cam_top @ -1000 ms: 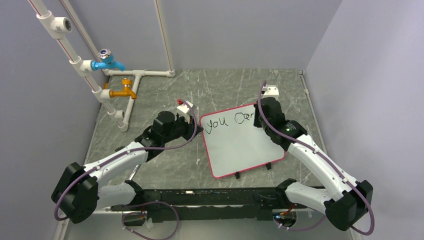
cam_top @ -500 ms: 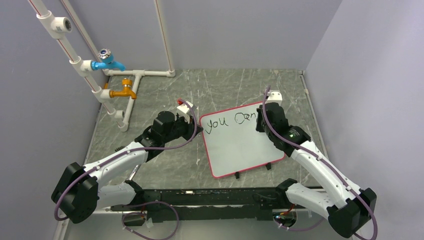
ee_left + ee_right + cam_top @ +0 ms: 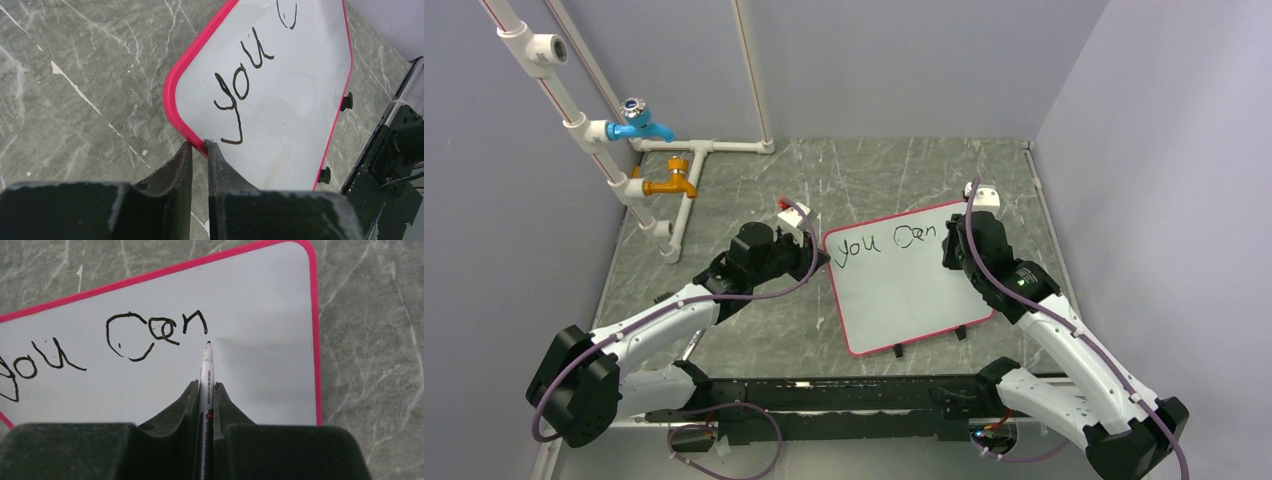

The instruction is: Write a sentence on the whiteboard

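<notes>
One whiteboard (image 3: 904,290), one marker (image 3: 206,371), two taps (image 3: 640,126), two robot arms (image 3: 664,316)

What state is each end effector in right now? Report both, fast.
Left end effector: closed, clamping the whiteboard at its pink rim.
Right end effector: closed, holding a marker.

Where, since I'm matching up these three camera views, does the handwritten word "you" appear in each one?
Top external: the word "you" sits mid-picture, at the far-left corner of the whiteboard.
Left wrist: centre, just above the tips of the left tool.
Right wrist: left edge, left of the marker.
Shared landmark: the whiteboard's red-pink rim.
</notes>
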